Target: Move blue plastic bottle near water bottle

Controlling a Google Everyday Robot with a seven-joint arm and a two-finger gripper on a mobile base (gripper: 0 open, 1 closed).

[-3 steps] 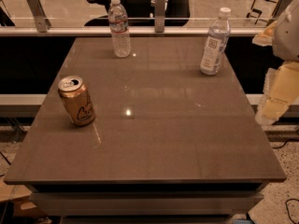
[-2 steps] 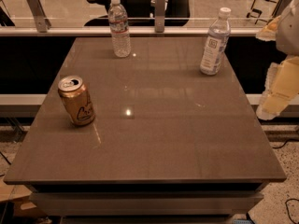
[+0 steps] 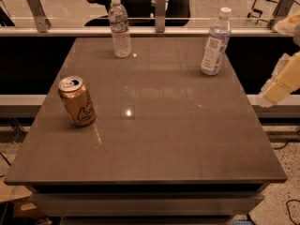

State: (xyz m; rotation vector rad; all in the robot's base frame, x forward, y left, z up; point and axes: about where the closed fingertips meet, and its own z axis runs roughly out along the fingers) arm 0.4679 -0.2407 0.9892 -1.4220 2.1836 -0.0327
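Observation:
The blue plastic bottle (image 3: 215, 44) stands upright at the table's back right; it is smooth, with a white cap and a tall white label. The water bottle (image 3: 120, 29) stands upright at the back, left of centre; it is ribbed, with a narrow red-white band. The two bottles are far apart. My gripper (image 3: 280, 83) shows as a pale shape at the right edge of the view, off the table's right side. It is lower than and to the right of the blue plastic bottle, apart from it and holding nothing that I can see.
A gold drink can (image 3: 77, 101) stands upright on the left side of the brown table (image 3: 159, 139). A rail with metal posts (image 3: 161, 4) runs behind the table's back edge. The floor drops away at the table's right and front edges.
My arm at the right edge has shifted slightly to the right. Both bottles and the can have not moved.

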